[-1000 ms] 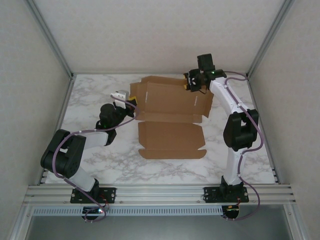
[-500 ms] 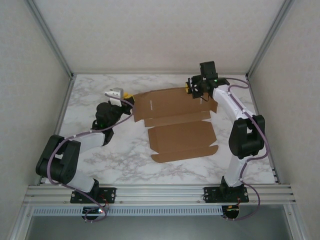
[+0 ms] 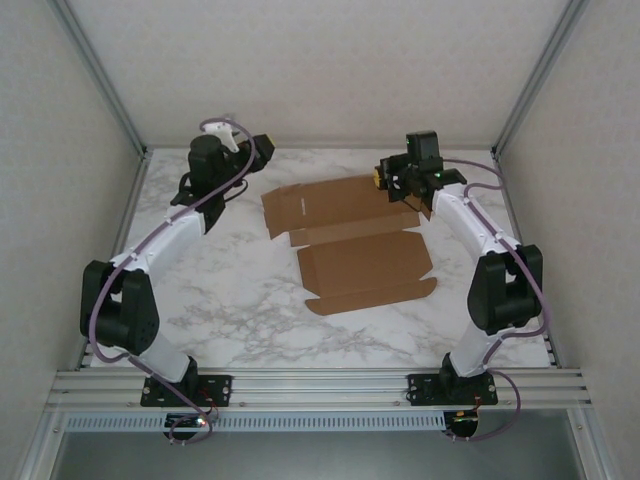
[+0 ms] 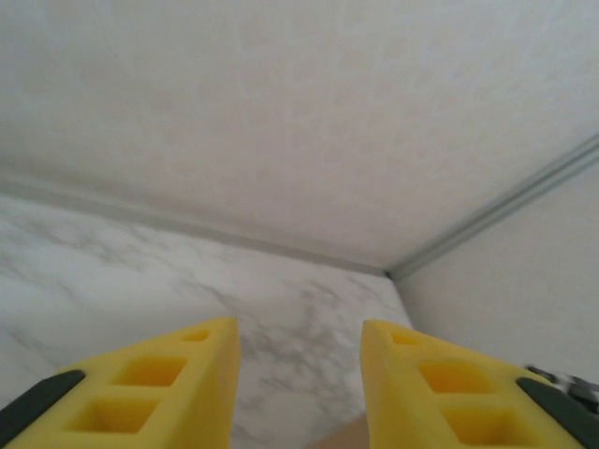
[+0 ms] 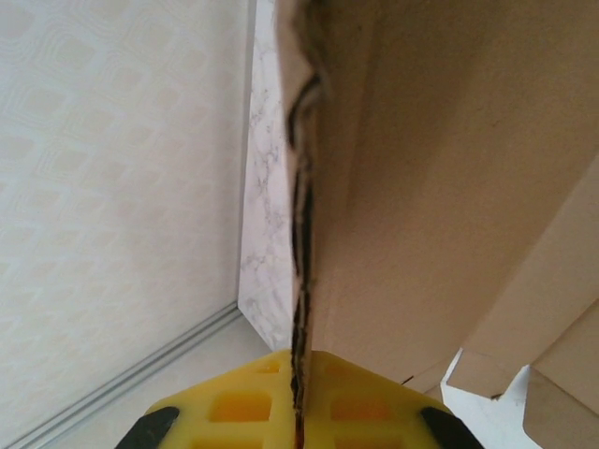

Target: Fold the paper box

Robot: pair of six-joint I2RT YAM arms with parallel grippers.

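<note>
The paper box (image 3: 350, 240) is a flat brown cardboard sheet with flaps, lying slightly skewed on the marble table (image 3: 230, 290). My right gripper (image 3: 385, 180) is shut on its far right edge. In the right wrist view the cardboard edge (image 5: 301, 234) runs straight into the closed yellow fingers (image 5: 243, 402), with the box panel (image 5: 449, 187) to the right. My left gripper (image 3: 262, 142) is raised near the back left corner, apart from the box. In the left wrist view the left gripper (image 4: 299, 341) is open with only tabletop between its fingers.
Pale walls and aluminium posts (image 3: 110, 90) close in the table on three sides. The back wall seam (image 4: 187, 227) and right corner post (image 4: 505, 206) lie ahead of the left wrist. A metal rail (image 3: 320, 385) runs along the near edge.
The left gripper opened, left the box's left edge and swung up to the back left. The right gripper shut on the far right edge, and the box slid right and turned a little.
</note>
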